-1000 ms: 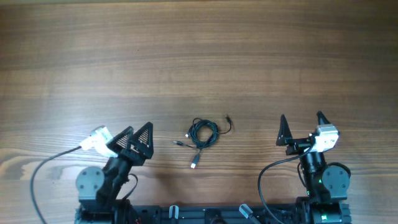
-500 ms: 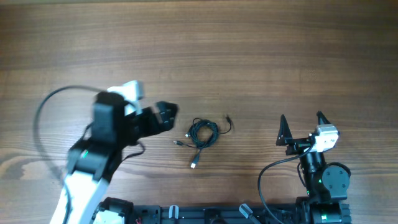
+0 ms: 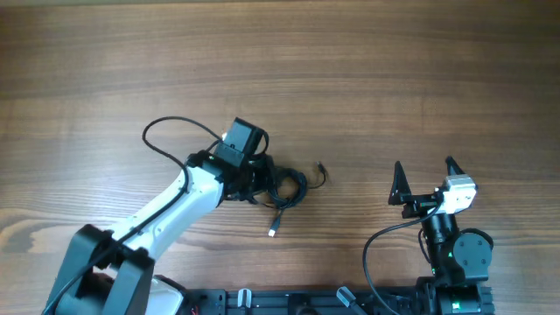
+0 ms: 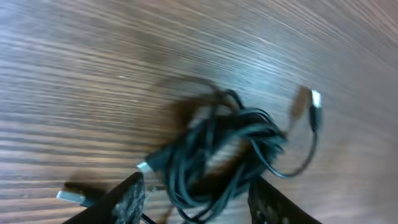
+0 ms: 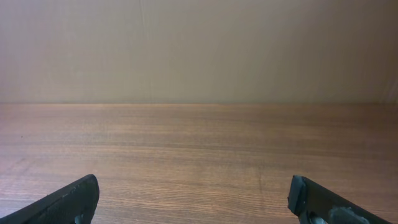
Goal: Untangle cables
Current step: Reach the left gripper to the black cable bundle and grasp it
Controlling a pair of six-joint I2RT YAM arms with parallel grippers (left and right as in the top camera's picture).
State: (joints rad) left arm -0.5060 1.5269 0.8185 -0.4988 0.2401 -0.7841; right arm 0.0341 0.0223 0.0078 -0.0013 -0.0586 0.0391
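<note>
Left gripper (image 4: 199, 202) hangs low at the left side of the cables (image 4: 211, 149). Its jaws are about half open and closing with the nearest loops between the fingers, and nothing is clamped yet. I would close on one or two outer strands, not the whole knot, then draw them aside so the coil loosens. The silver plug (image 3: 273, 232) lying loose on the near side looks like a good free end. The bundle lies mid-table, between the arms. From the near left the left arm reaches diagonally out, wrist pitched down. Right gripper (image 3: 424, 179) is parked near right, wide open, empty, well apart.
</note>
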